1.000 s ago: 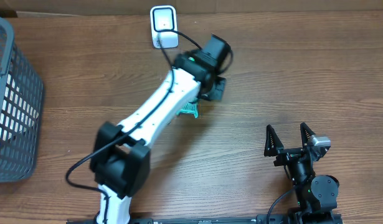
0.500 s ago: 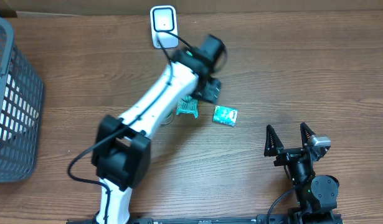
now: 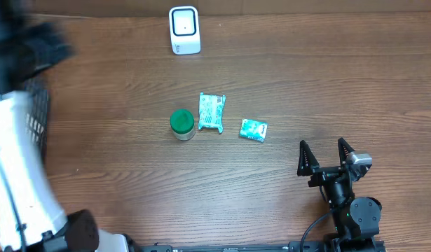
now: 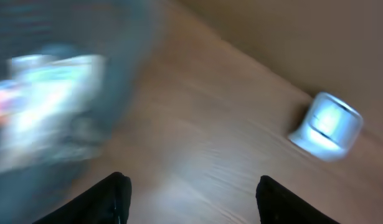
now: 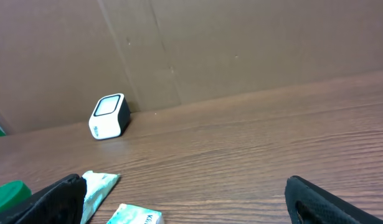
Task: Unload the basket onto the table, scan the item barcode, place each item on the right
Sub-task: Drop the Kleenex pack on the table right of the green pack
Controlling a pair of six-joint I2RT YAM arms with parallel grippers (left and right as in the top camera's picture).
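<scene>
The white barcode scanner (image 3: pixel 184 29) stands at the table's back edge and also shows in the left wrist view as the scanner (image 4: pixel 326 126) and in the right wrist view as the scanner (image 5: pixel 109 116). Mid-table lie a teal packet (image 3: pixel 211 112), a small teal tissue pack (image 3: pixel 254 130) and a green-lidded jar (image 3: pixel 181 124). My left arm (image 3: pixel 12 161) is a blur at the far left. The left gripper (image 4: pixel 192 182) is open and holds nothing, above a blurred basket (image 4: pixel 54 93). The right gripper (image 3: pixel 326 148) rests open at the front right, well clear of the items.
A grey mesh basket (image 3: pixel 38 122) sits at the left edge, partly behind my left arm, with packaged goods inside it. A brown cardboard wall (image 5: pixel 241 43) backs the table behind the scanner.
The left gripper opened by the scanner and left the small tissue pack on the table. Then the left arm swung fast to the far left, over the basket. The right arm stayed still.
</scene>
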